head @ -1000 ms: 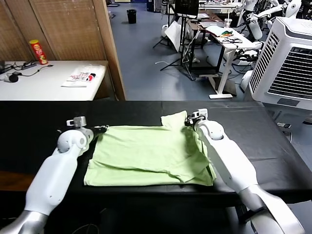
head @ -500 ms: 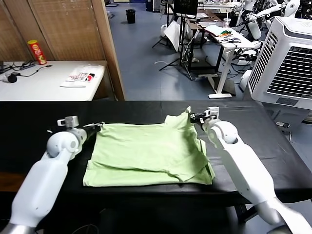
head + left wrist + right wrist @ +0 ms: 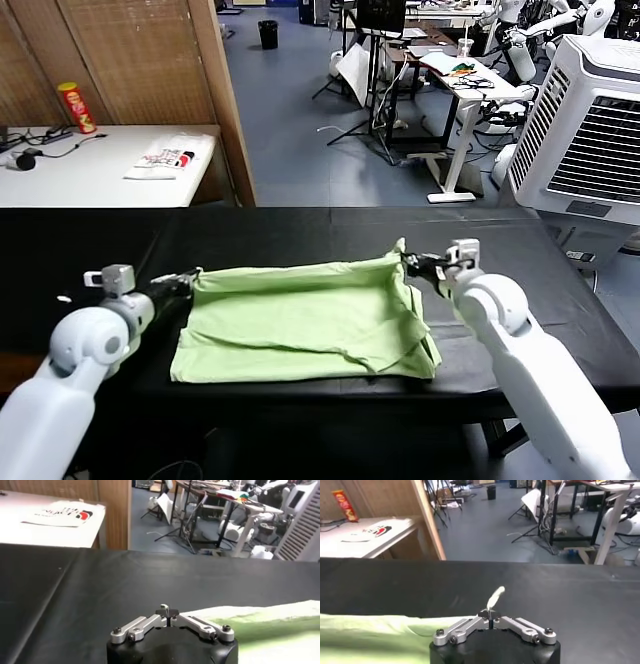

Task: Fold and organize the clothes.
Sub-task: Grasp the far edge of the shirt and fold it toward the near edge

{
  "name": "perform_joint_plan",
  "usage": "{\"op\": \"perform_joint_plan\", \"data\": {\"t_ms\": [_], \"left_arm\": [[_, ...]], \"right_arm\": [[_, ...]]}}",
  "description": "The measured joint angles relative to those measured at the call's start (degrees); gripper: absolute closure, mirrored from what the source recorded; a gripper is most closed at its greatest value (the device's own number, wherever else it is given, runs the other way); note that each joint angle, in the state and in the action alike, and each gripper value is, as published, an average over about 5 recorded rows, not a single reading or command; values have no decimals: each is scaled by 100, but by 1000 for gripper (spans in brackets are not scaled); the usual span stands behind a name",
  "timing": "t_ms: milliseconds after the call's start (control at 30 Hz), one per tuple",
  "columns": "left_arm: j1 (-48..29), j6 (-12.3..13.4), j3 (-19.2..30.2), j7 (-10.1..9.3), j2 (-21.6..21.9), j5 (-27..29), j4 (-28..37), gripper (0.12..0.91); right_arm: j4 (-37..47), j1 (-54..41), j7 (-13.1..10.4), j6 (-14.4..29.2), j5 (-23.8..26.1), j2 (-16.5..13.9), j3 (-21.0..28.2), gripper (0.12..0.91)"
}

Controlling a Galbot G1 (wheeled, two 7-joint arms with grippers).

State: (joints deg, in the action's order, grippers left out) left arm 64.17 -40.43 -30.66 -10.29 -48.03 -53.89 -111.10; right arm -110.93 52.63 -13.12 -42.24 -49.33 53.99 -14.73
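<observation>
Two grippers: clamped on one T-shirt
Left gripper: pinches the far left corner
Right gripper: pinches the far right corner, lifted off black table

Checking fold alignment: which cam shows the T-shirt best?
Head view: the whole T-shirt shows, its far edge held up off the black table. The left wrist view catches only an edge strip; the right wrist view shows an edge and a pinched tip.

Pale light-green thin fabric T-shirt, plain face up, partly on flat black-covered table. White glossy robot arms. White packet, red-black print.
</observation>
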Motion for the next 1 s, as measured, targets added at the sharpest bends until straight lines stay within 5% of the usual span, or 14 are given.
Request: {"op": "perform_joint_plan", "data": {"t_ms": [500,1000], "left_arm": [[1547,27,-805,43,-194,320,-907,905],[1927,35,-835,85,-405,602,-868,905]], "right_arm": [[-758,1518,-53,4,251,-124,-328,903],[-733,1806,33,5,426,-4,-340,903]]}}
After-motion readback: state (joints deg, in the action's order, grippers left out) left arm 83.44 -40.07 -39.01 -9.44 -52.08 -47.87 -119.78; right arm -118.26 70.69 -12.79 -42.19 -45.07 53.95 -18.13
